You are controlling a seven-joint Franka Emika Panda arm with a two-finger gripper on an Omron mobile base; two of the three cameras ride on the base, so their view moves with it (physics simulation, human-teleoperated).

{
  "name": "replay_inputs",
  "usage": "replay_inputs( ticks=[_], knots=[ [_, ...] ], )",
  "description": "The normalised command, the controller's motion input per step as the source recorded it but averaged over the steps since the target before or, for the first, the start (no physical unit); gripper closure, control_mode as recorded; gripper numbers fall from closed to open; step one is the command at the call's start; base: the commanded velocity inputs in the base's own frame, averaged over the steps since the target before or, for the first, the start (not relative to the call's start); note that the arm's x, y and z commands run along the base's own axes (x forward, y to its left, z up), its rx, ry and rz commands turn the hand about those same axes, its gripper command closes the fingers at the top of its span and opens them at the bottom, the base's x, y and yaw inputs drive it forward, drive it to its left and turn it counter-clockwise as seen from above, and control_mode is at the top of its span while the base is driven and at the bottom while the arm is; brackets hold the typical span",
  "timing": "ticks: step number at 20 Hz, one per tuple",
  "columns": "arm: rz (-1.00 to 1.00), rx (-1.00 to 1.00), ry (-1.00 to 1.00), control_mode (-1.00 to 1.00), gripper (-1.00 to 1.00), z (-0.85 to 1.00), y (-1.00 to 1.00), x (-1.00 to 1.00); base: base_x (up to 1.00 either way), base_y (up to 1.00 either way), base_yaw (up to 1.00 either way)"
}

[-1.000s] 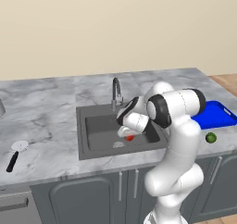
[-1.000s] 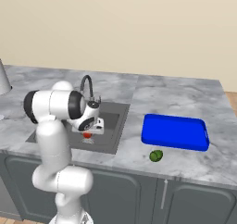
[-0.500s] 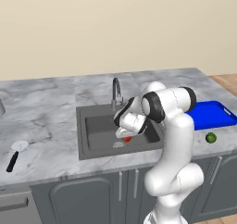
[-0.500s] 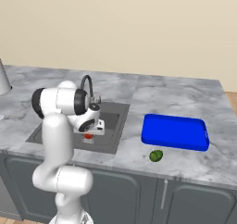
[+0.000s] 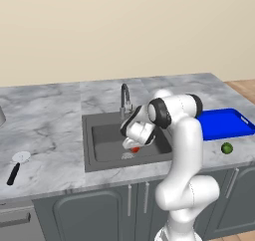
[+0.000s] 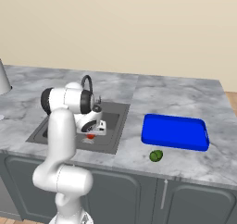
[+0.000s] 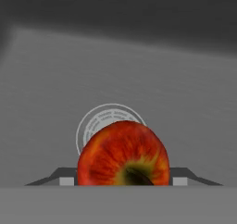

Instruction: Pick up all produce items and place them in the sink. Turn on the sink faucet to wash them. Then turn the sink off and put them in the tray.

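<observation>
I have the gripper (image 5: 133, 146) down inside the sink (image 5: 104, 135), and in the hand view its jaws stand about half apart, one on each side of the red-orange fruit (image 7: 123, 154), pressed against it, so I read that as a firm hold. The fruit sits above the round drain (image 7: 99, 121) on the dark basin floor; from these views I cannot tell whether it rests on the floor or hangs just clear of it. In the left base view it shows as a red spot (image 5: 135, 149) under the hand, just in front of the faucet (image 5: 125, 95). The green produce item (image 6: 156, 155) lies on the marble counter (image 6: 185, 93), just in front of the blue tray (image 6: 175, 132) and apart from it. Well left of the sink, a black-handled utensil (image 5: 16, 166) lies on the counter.
</observation>
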Motion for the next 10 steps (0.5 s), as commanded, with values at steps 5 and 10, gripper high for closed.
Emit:
replay_inputs(
  ticks=[5, 10],
  knots=[
    [0.0, 0.0, 0.0, -1.0, 1.0, -0.25, 0.01, 0.35, 0.0, 0.0, 0.0],
    [0.0, 0.0, 0.0, -1.0, 1.0, -0.26, 0.0, 0.37, 0.0, 0.0, 0.0]
  ],
)
